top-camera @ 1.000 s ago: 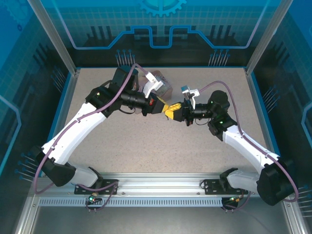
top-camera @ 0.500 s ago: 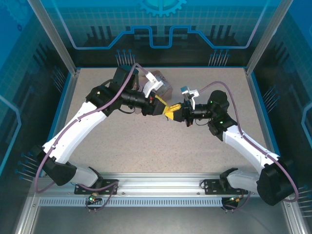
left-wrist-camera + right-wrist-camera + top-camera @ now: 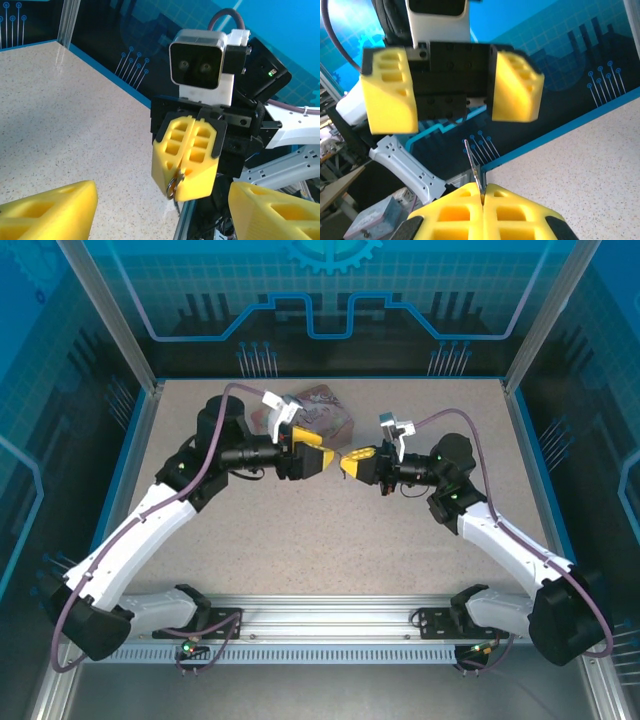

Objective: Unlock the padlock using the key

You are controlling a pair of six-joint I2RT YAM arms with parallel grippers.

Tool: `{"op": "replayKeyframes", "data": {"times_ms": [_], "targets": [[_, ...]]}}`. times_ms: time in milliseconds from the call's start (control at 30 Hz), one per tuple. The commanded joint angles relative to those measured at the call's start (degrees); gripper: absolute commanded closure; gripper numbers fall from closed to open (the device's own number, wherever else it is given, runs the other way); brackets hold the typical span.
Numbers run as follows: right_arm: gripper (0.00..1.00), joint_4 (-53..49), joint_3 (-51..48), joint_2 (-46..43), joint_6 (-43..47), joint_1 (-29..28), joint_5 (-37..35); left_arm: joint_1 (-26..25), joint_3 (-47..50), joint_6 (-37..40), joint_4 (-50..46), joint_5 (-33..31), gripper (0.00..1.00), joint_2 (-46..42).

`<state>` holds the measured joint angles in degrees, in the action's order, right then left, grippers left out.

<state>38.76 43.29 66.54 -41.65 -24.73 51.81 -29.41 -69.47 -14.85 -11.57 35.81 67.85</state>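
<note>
I am pinching the key [image 3: 474, 162] in my right hand [image 3: 482, 192], its thin blade poking out above the desk [image 3: 300, 540]. My left hand [image 3: 452, 95] is hanging spread, facing it. With so slim a grip, I am risking the key twisting or slipping free.

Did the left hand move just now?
Yes. The left hand pulled back leftward, away from the right hand, and opened. It uncovered more of the pink box behind it.
</note>
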Motion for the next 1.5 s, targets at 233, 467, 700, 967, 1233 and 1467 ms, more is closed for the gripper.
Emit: {"op": "replayKeyframes", "data": {"times_ms": [233,467,700,967,1233,1467], "targets": [[0.99,1.87,1.56,-1.09,-2.41,-1.92,-1.5,-1.33,3.07,-7.42,16.94,2.7,0.31,2.54],[0.98,2.54,1.86,-0.19,-2.87,-2.6,-2.05,-2.13,2.19,-7.3,16.85,3.51,0.45,4.22],[0.97,2.81,2.35,-0.08,-4.2,-2.6,-3.77,-2.36,2.77,-6.6,15.99,3.21,0.55,4.21],[0.94,3.82,2.5,0.84,-6.06,-2.6,-5.05,-2.84,2.28,-5.6,14.96,2.95,0.79,4.9],[0.7,-6.42,3.46,0.04,4.29,-1.77,0.31,-2.97,-0.74,-1.44,7.12,0.54,1.0,3.92],[0.45,-12.33,3.77,-0.76,13.68,1.81,8.56,-3.01,-5.82,2.98,-3.25,2.52,1.0,4.39]]}}
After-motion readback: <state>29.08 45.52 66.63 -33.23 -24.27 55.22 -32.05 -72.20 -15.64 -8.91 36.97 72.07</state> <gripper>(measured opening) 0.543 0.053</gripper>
